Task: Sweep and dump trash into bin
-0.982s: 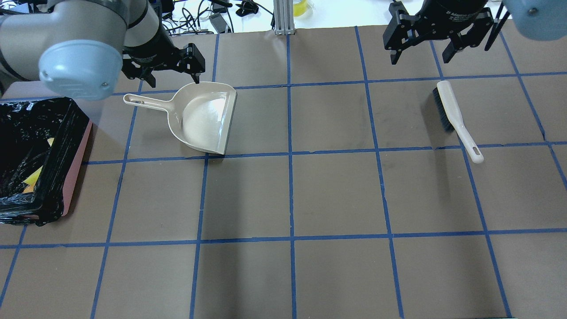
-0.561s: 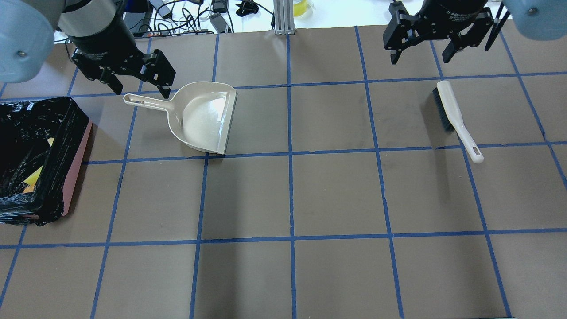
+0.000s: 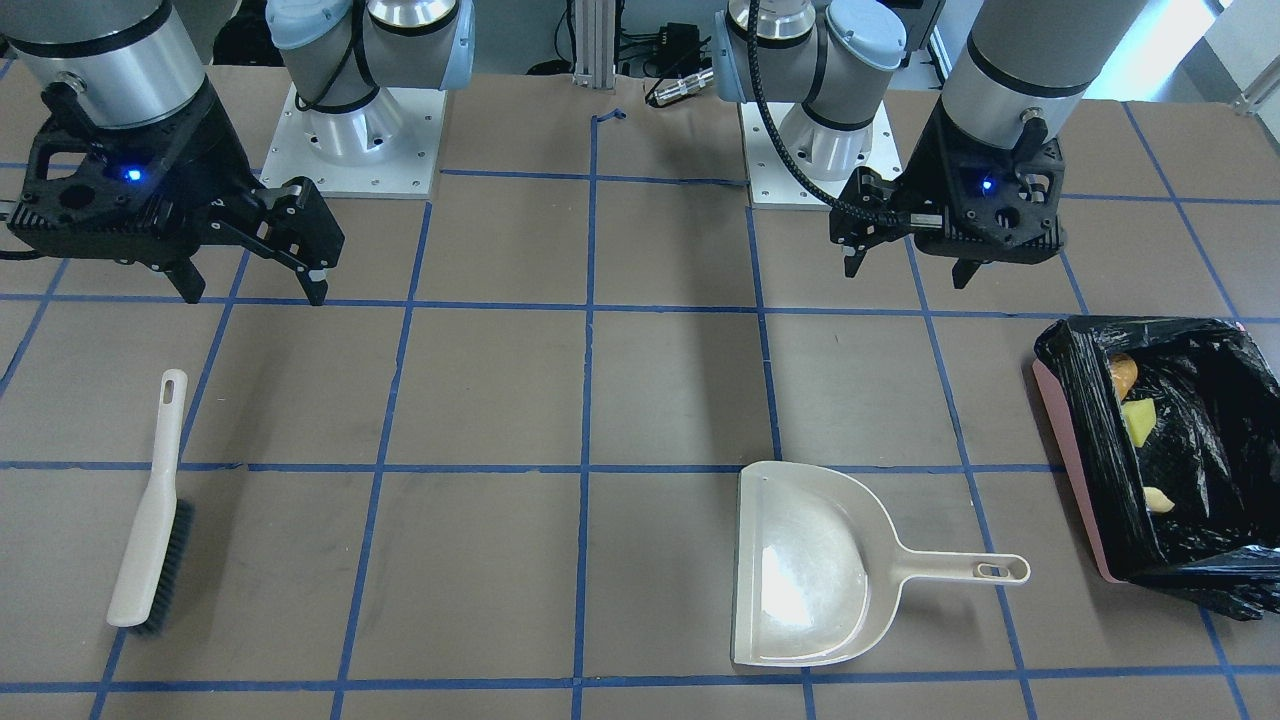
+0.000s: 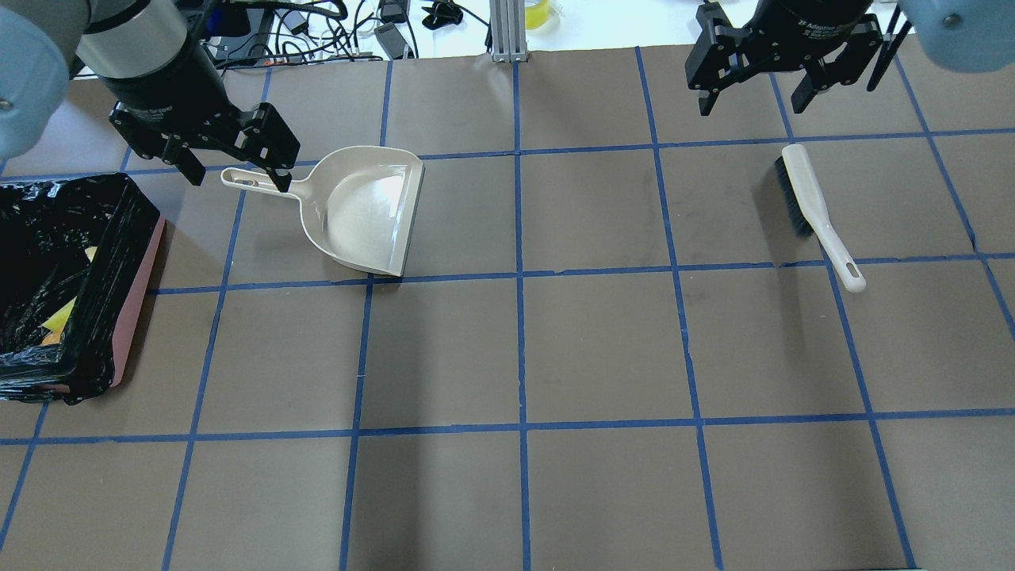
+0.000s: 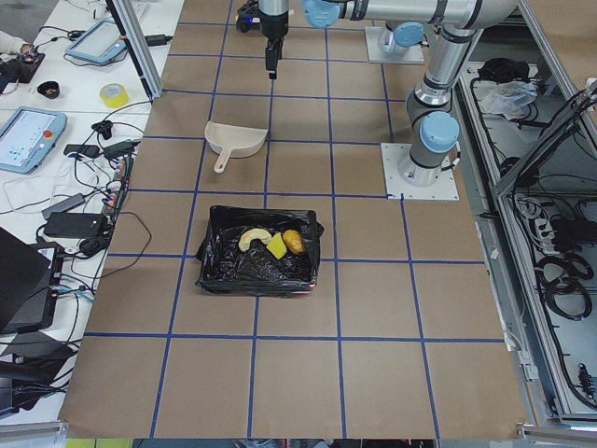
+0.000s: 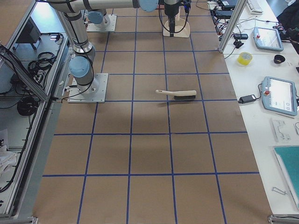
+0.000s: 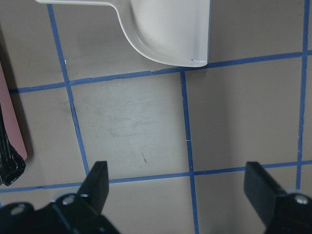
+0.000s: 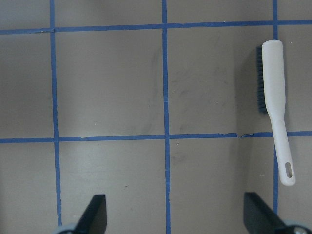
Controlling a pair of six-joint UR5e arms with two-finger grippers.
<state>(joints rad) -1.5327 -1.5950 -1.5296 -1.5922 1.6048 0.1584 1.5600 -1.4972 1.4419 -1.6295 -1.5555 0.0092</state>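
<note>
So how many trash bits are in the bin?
3, in the bin: an orange lump at one end, a yellow sponge wedge beside it, a pale crescent farther along. Folds of the bag might hide more.

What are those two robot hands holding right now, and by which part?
Nothing. The left gripper and right gripper both hang open above the table, fingers empty; the dustpan and brush lie free on it.

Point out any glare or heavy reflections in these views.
Overhead exterior: a white glare patch washes the dustpan bowl. Exterior front-facing: the same patch shows, and the bin liner glints in small highlights. Right wrist-mounted: evenly lit, no glare.
</note>
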